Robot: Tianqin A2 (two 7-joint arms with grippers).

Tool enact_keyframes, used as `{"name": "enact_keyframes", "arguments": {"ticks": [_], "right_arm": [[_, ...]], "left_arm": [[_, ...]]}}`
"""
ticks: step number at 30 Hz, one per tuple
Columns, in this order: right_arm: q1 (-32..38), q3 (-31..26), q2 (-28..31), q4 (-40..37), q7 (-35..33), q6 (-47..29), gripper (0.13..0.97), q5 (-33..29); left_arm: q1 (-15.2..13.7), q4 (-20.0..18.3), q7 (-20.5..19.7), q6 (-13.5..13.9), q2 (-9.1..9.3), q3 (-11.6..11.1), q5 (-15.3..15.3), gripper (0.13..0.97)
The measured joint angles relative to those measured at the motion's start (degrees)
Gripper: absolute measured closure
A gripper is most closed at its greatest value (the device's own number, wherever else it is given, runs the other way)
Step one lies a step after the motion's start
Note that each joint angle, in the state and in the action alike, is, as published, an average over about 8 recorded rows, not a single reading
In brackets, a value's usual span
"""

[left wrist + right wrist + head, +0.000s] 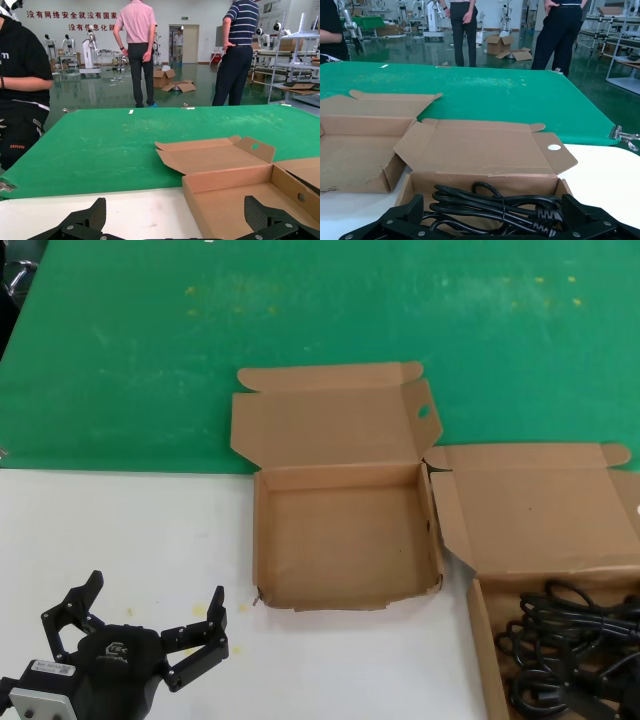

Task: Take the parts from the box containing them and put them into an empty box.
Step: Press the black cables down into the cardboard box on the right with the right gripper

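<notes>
A: Black right gripper (495,222), jaws spread wide, hangs right over the parts (490,202), rubbery coiled cords in the box containing them (485,150). Left gripper (150,625) is also spread, parked over the white table (120,530).

B: Cords look tangled, I think, so grabbing one could drag several. The empty box (345,540) is flimsy cardboard with a ragged corner.

Head camera looks steeply down; both low wrist cameras face forward, sharing the empty box (345,540)
</notes>
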Motion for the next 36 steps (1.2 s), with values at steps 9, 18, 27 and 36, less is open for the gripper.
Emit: {"name": "enact_keyframes", "arguments": {"ticks": [9,18,27,36], "right_arm": [[0.0,0.0,0.0,0.0,0.0,0.0,0.129,0.0],[0.0,0.0,0.0,0.0,0.0,0.0,0.129,0.0],[0.0,0.0,0.0,0.0,0.0,0.0,0.129,0.0],[0.0,0.0,0.0,0.0,0.0,0.0,0.129,0.0]], "left_arm": [[0.0,0.0,0.0,0.0,0.0,0.0,0.0,0.132],[0.0,0.0,0.0,0.0,0.0,0.0,0.0,0.138],[0.0,0.0,0.0,0.0,0.0,0.0,0.0,0.171],[0.0,0.0,0.0,0.0,0.0,0.0,0.0,0.269]]}}
